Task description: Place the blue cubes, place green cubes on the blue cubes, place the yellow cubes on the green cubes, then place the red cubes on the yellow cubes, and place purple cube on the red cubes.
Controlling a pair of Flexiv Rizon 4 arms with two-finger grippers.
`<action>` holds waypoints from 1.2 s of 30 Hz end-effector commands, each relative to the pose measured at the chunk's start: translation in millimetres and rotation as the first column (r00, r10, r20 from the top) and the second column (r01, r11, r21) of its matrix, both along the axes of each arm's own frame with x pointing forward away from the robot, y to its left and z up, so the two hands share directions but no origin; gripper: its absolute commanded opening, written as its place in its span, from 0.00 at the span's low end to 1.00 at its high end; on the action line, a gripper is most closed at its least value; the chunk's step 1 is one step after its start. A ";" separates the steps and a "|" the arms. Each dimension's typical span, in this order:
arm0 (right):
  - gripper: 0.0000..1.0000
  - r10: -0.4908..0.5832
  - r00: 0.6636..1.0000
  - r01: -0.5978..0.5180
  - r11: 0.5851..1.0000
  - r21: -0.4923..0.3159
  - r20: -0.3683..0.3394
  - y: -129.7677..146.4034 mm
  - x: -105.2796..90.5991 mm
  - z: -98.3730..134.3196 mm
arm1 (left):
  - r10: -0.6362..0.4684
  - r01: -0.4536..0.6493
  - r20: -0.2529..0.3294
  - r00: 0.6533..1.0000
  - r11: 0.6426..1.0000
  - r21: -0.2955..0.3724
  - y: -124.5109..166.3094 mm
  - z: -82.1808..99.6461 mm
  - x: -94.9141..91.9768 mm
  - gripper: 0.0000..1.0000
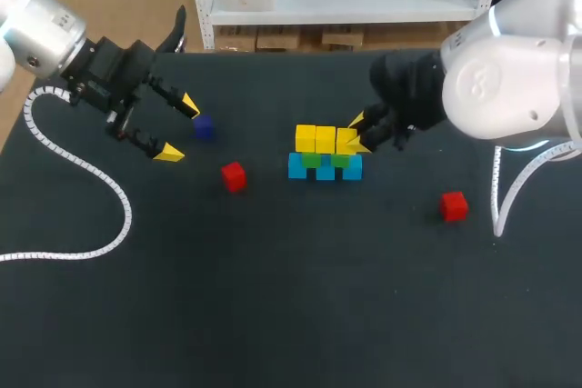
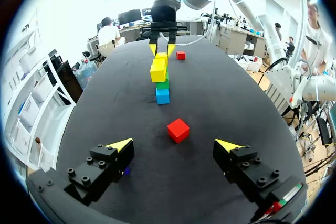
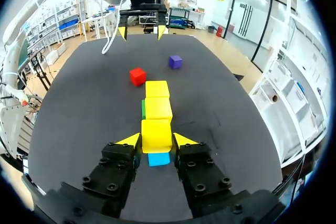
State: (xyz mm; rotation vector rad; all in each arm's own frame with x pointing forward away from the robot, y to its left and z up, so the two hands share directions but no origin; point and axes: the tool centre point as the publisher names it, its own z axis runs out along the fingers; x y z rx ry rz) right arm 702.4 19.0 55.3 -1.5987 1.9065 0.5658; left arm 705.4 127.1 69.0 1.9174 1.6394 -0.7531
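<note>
A row of blue cubes (image 1: 326, 170) carries green cubes (image 1: 312, 159) and three yellow cubes (image 1: 316, 138) in the middle of the table. My right gripper (image 1: 357, 134) (image 3: 156, 140) is shut on the end yellow cube (image 3: 156, 134) (image 1: 346, 141), which rests on the stack above a blue cube (image 3: 158, 159). At the left my left gripper (image 1: 177, 129) (image 2: 174, 145) hangs open and holds nothing. The purple cube (image 1: 203, 126) (image 3: 175, 61) lies just beside its far fingertip. One red cube (image 1: 234, 176) (image 2: 178, 129) lies ahead of the left gripper; another red cube (image 1: 454, 206) (image 2: 180, 55) sits to the right.
A white coiled cable (image 1: 91, 188) trails across the black table (image 1: 291, 315) at the left, and another cable (image 1: 498, 197) hangs by the right arm.
</note>
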 end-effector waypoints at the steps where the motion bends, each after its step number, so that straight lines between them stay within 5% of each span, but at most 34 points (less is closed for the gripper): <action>1: 0.00 0.006 1.000 -0.006 1.000 0.005 -0.003 0.3 2.1 -1.4 | -0.002 0.002 0.002 1.000 1.000 -0.002 0.4 -1.0 0.7 1.00; 12: 0.03 0.011 1.000 -0.011 1.000 0.006 -0.003 0.4 3.3 -2.2 | -0.002 0.002 0.002 1.000 1.000 -0.002 0.4 -1.0 0.7 1.00; 22: 0.22 0.013 1.000 -0.013 1.000 0.005 -0.007 -0.9 5.1 -3.4 | -0.002 0.002 0.002 1.000 1.000 -0.002 0.4 -1.0 0.7 1.00; 36: 0.24 0.018 1.000 -0.018 1.000 0.010 -0.006 0.0 7.2 -3.9 | -0.002 0.002 0.002 1.000 1.000 -0.002 0.4 -1.0 0.7 1.00</action>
